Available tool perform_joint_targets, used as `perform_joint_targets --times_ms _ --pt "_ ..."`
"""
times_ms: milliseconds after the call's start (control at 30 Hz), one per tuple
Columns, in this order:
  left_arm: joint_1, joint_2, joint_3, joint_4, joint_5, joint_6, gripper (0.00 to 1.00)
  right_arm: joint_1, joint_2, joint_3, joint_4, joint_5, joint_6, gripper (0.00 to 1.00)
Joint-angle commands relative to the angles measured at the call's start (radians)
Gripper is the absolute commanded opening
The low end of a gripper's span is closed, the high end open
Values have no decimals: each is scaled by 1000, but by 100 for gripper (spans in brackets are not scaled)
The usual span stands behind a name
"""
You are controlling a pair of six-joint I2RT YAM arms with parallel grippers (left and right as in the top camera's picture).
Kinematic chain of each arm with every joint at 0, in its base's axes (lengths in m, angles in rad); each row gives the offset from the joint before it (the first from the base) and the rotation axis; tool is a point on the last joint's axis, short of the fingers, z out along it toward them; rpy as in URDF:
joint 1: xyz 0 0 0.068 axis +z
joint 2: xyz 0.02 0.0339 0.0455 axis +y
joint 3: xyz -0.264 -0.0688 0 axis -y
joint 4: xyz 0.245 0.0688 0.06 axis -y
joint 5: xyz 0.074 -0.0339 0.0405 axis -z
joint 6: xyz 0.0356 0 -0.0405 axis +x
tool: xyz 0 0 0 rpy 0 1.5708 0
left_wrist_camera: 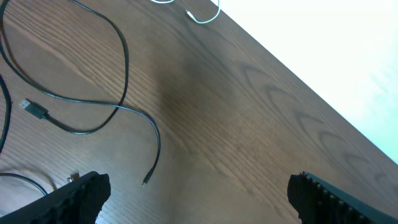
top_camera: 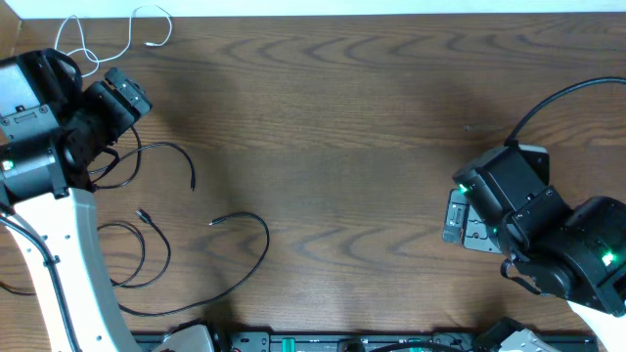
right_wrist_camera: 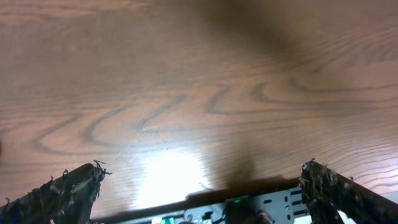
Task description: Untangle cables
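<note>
L jaws wide apart; blk cables [left_wrist_camera: 127,62] just ahead-left, white cable [left_wrist_camera: 200,21] beyond.

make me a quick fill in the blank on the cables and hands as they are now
The ____ cable lies by the far edge of the table.
The black cables lie on the ____ arm's side.
The left hand and right hand are both ____, holding nothing.
Missing words: white; left; open.

Left pincer [left_wrist_camera: 199,190] spread wide; right pincer [right_wrist_camera: 202,180] likewise
</note>
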State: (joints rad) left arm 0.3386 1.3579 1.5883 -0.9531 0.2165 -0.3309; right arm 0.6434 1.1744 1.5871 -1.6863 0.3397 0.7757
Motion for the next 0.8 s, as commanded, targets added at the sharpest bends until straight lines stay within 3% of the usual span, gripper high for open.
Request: perform_joint_targets --times_ms 0,533,767 --pt "2 3 0 -1 11 20 96 5 2 -3 -2 -40 13 99" --pt "2 3 0 -1 11 20 96 -3 -9 -4 -12 66 12 99" --pt "2 3 0 -1 11 20 96 -108 -66 -13 22 50 9 99"
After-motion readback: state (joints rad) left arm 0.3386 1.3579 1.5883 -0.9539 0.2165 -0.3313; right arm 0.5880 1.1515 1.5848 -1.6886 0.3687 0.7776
